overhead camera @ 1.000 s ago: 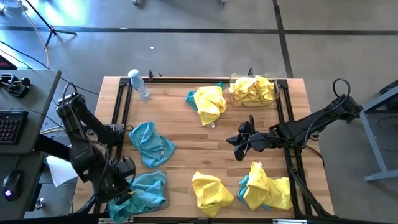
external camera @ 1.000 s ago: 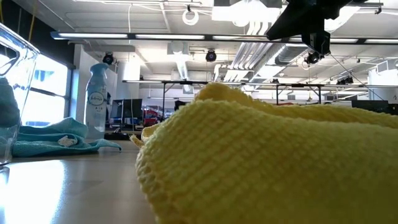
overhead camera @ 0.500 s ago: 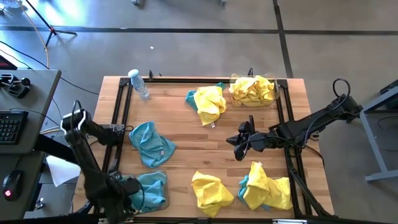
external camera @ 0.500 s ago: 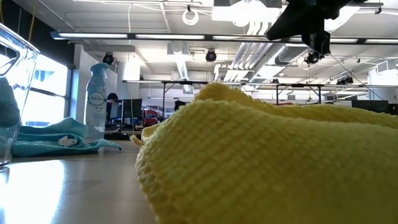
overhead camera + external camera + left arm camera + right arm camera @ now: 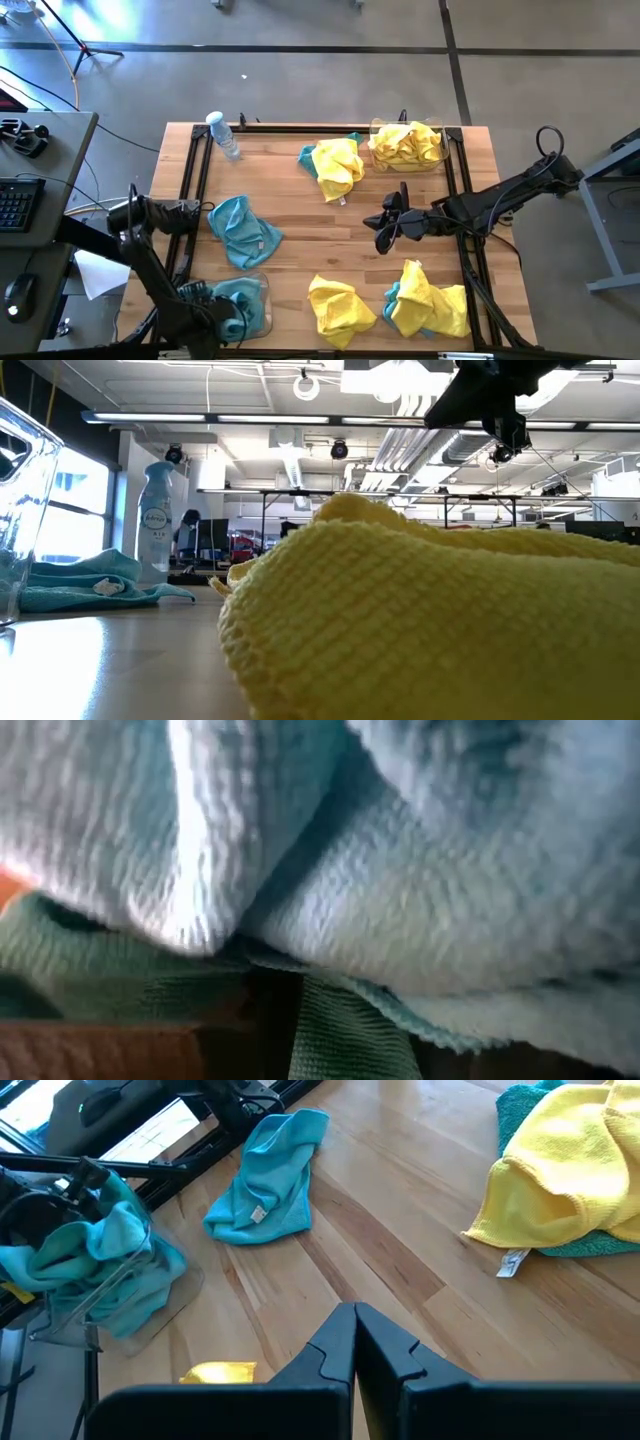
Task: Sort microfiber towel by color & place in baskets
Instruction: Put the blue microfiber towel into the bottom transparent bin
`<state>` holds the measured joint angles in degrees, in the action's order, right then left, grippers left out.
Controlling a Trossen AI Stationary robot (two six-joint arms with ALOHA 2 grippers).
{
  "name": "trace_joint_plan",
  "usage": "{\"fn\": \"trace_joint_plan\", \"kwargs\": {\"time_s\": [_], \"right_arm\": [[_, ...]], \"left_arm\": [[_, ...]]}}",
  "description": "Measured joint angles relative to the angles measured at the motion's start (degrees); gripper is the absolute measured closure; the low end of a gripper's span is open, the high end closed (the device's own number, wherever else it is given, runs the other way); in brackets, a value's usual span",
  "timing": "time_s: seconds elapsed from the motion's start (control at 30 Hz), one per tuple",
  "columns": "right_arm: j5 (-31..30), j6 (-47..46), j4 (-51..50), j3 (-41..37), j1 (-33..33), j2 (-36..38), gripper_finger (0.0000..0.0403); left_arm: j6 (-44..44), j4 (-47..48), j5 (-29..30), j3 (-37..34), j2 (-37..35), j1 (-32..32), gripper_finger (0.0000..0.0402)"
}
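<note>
We judge sorting partly done: yellow basket (image 5: 408, 160) holds yellow towels, teal basket (image 5: 246, 312) teal ones. Left tool (image 5: 228, 322) sits in teal cloth, grip unclear. Right tool (image 5: 384, 237) pressed together, empty. Four piles remain on the tabletop (image 5: 330, 235).

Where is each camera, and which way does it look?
High view: above, looking straight down on the wooden table, both arms, the left gripper at the blue-towel basket and the waiting right gripper.
Low view: at table height, looking across a yellow towel into the room; an arm hangs overhead.
Left wrist view: pressed close against blue towels; no fingers show.
Right wrist view: looking over its own shut jaws across the table.
Shared: the right wrist and high views both show the loose blue towel.
</note>
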<state>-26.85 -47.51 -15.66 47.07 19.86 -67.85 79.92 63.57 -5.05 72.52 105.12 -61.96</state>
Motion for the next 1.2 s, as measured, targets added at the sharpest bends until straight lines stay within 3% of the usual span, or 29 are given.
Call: {"fn": "trace_joint_plan", "kwargs": {"time_s": [0.37,0.6,0.9,1.2], "right_arm": [[0.01,0.01,0.02,0.00,0.00,0.00,0.0402],[0.00,-0.01,0.02,0.00,0.00,0.00,0.0402],[0.00,-0.04,0.04,0.00,0.00,0.00,0.0402],[0.02,2.56,-0.02,0.00,0.00,0.00,0.0402]], "left_arm": [[10.91,3.15,2.03,-0.05,-16.61,0.01,0.0255],[11.03,1.35,18.08,-0.04,-23.83,1.31,0.0255],[-4.70,-6.96,18.91,-0.03,-16.12,8.91,0.0255],[-6.53,-7.47,8.42,-0.03,-0.65,11.70,0.0255]]}}
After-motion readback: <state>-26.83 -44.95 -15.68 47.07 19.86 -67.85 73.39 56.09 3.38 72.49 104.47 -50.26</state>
